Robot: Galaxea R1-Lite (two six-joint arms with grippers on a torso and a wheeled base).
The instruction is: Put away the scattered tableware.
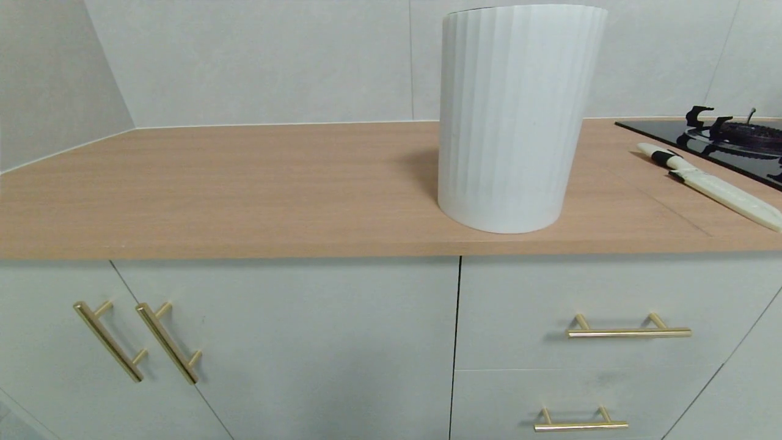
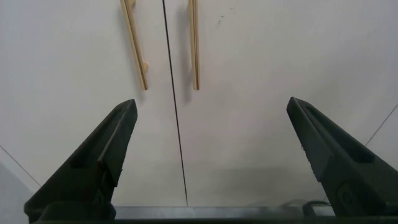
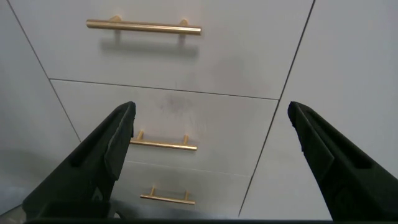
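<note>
A cream-coloured knife [image 1: 712, 184] with a black band on its handle lies on the wooden countertop [image 1: 244, 189] at the right, beside the stove. A tall white ribbed container [image 1: 513, 116] stands upright near the counter's front edge, left of the knife. My left gripper [image 2: 211, 112] is open with nothing between its fingers, facing the white cabinet doors [image 2: 249, 93] below the counter. My right gripper [image 3: 211, 118] is open too and holds nothing; it faces the white drawer fronts [image 3: 186, 62].
A black gas stove [image 1: 727, 137] sits at the counter's far right. Below the counter are doors with two gold bar handles [image 1: 165, 342] on the left and drawers with gold handles [image 1: 629, 332] on the right. Grey tiled walls close the back and left.
</note>
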